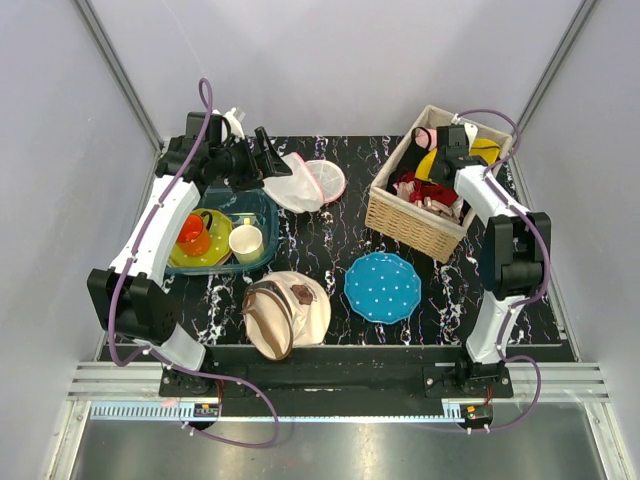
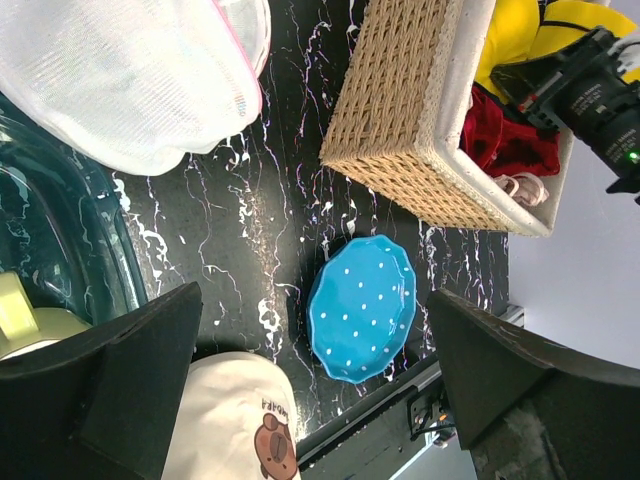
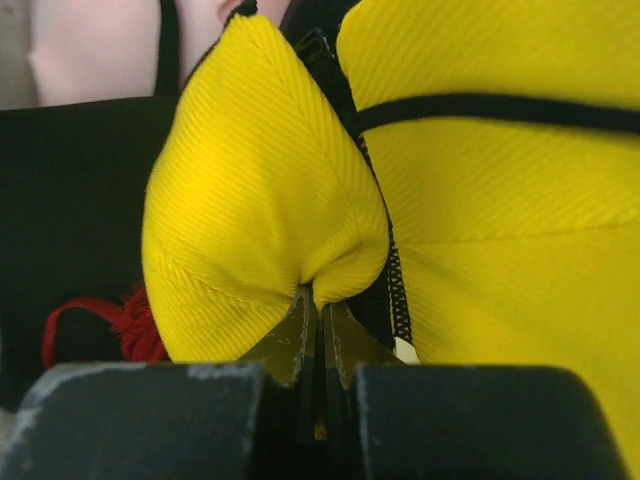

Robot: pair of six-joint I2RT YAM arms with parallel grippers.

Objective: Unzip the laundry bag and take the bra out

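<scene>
The white mesh laundry bag [image 1: 295, 185] is pictured at the far edge of the tabletop [image 1: 330, 235], left of centre. Just beside it, the left fingers [image 2: 110, 390] are spread wide and empty, apparently poised to work its zipper. In the wicker basket [image 1: 400, 225] at the far right corner, a fold of yellow fabric [image 3: 260, 200] is pinched by the tightly closed right fingers [image 3: 295, 345], seemingly for lifting.

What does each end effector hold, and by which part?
Right end effector pinches a fold of the yellow garment in the basket. Left end effector is open, holding nothing.
</scene>
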